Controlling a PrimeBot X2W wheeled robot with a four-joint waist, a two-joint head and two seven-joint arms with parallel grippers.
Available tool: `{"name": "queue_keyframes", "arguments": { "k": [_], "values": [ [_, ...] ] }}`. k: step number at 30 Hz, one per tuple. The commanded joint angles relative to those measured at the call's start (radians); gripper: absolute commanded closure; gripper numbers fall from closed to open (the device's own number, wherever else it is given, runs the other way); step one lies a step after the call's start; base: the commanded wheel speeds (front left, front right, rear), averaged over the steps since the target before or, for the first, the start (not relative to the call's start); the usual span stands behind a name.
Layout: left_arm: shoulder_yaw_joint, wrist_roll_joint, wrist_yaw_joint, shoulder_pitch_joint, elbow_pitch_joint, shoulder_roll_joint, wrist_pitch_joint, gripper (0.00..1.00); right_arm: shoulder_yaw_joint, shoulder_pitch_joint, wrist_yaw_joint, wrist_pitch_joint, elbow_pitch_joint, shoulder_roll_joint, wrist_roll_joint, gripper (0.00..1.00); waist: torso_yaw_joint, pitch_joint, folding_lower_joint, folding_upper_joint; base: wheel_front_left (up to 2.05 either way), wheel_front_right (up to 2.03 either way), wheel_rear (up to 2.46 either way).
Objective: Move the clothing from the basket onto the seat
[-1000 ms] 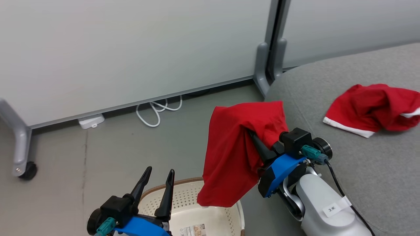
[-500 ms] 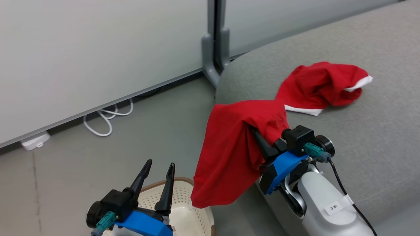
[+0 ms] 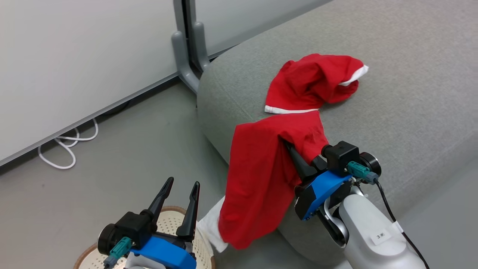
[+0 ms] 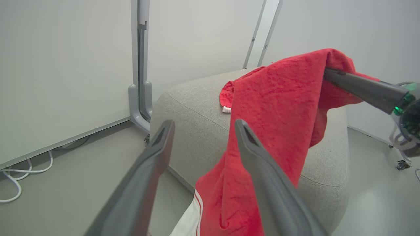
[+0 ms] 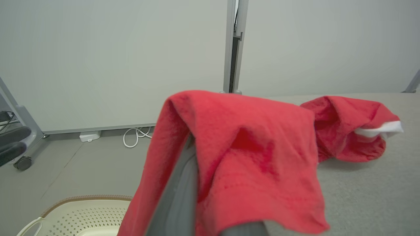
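Observation:
My right gripper (image 3: 289, 145) is shut on a red garment (image 3: 261, 164) that drapes over its fingers (image 5: 177, 203) and hangs down past the front left corner of the grey seat (image 3: 410, 112). A white panel (image 3: 211, 228) shows at the garment's lower edge. A second red garment (image 3: 310, 84) with white hems lies crumpled on the seat beyond it. My left gripper (image 3: 181, 185) stands open and empty above the cream basket (image 3: 168, 224), whose brown rim (image 5: 85, 198) shows at the lower left. In the left wrist view the held red garment (image 4: 272, 131) hangs just right of my open fingers (image 4: 262, 170).
Pale partition panels (image 3: 74, 56) on grey feet (image 3: 186, 59) stand behind the seat. A white cable (image 3: 67, 145) loops on the grey floor along the panel's base. A castor wheel (image 5: 23, 163) of another stand sits at the far left.
The camera has swung right, so the seat fills more of the view and the basket has slid to the bottom edge. The right gripper with its garment now hangs over the seat's corner.

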Motion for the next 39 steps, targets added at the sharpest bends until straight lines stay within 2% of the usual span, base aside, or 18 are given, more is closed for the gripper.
{"name": "queue_keyframes", "arguments": {
  "k": [1,8,15,23,27,31,32,39],
  "values": [
    [0.001,0.006,-0.002,-0.015,-0.003,0.003,-0.003,0.00,-0.002,0.006,0.000,-0.005,-0.004,-0.001,0.001,1.00,-0.020,0.003,0.0000,0.0000,0.00,0.00,0.00],
    [-0.007,0.004,-0.002,-0.017,0.003,0.000,-0.003,0.00,-0.007,0.017,0.000,-0.005,-0.006,-0.001,-0.005,1.00,-0.042,0.000,0.0000,0.0000,0.00,0.00,0.00],
    [-0.009,0.001,-0.002,-0.020,0.003,0.005,-0.003,0.00,-0.019,0.005,0.000,-0.004,0.006,-0.001,0.023,1.00,-0.029,0.005,0.0000,0.0000,0.00,0.00,0.00],
    [-0.016,0.011,-0.002,-0.048,-0.010,0.024,-0.003,0.00,-0.112,-0.190,0.000,0.030,0.024,-0.002,0.027,1.00,0.000,0.068,0.0000,0.0000,0.00,0.00,0.00],
    [-0.034,0.016,-0.002,-0.089,-0.013,0.046,-0.003,0.00,-0.206,-0.342,0.000,0.051,0.059,-0.031,0.028,1.00,0.033,0.128,0.0000,0.0000,0.00,0.00,0.00],
    [-0.065,0.018,-0.002,-0.148,-0.017,0.065,-0.003,0.00,-0.318,-0.503,0.000,0.070,0.106,-0.107,0.016,1.00,0.077,0.201,0.0000,0.0000,0.00,0.00,0.00],
    [-0.065,0.018,-0.002,-0.148,-0.017,0.065,-0.003,0.00,-0.318,-0.503,0.000,0.070,0.106,-0.107,0.016,1.00,0.077,0.201,0.0000,0.0000,0.00,0.00,0.00],
    [-0.119,0.029,-0.002,-0.253,-0.047,0.099,-0.003,0.00,-0.531,-0.712,0.000,0.078,0.153,-0.257,-0.052,1.00,0.151,0.351,0.0000,0.0000,0.00,0.00,0.00]
  ]
}}
